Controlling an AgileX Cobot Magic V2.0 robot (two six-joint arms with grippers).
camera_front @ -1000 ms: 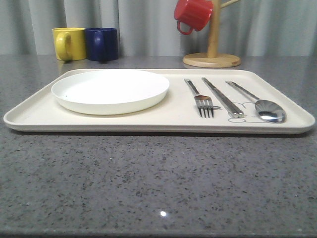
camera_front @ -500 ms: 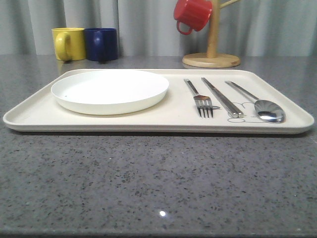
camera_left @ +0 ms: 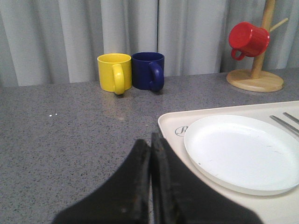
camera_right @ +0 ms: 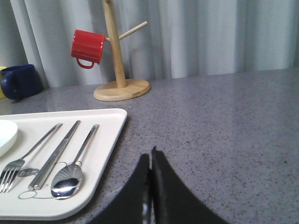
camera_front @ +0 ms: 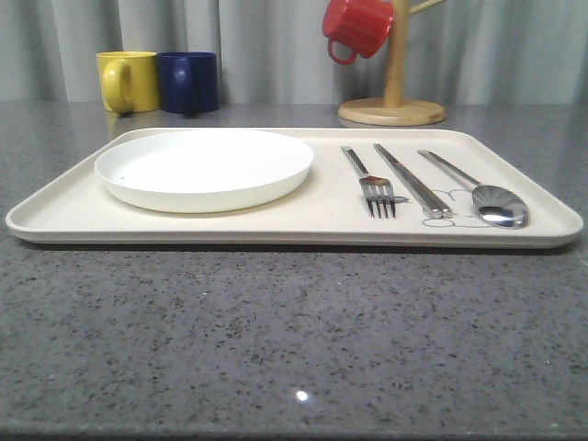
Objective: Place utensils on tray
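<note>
A speckled grey stone table [camera_front: 276, 340] carries everything, with pale curtains [camera_front: 266, 46] hanging behind it. On it lies the cream tray [camera_front: 55, 219], long side toward the robot, filling most of the table's width. A round white plate [camera_front: 204, 167] sits on the tray's left half. On the right half the utensils lie side by side, apart from one another, handles pointing away from the robot: the fork [camera_front: 372, 182] nearest the plate, the chopsticks [camera_front: 412, 179] in the middle, the spoon [camera_front: 478, 190] toward the tray's right rim. Behind the tray, on the right, stands a wooden mug tree [camera_front: 395, 87] with a red mug [camera_front: 358, 28] hung on a peg. Far left at the back, a yellow mug [camera_front: 127, 81] and a dark blue mug [camera_front: 188, 81] stand touching. The left gripper [camera_left: 150, 140] is out of the front camera's view, jaws pressed together and holding nothing. The right gripper [camera_right: 150, 156] hangs over bare table just right of the tray, its jaws likewise closed on nothing.
</note>
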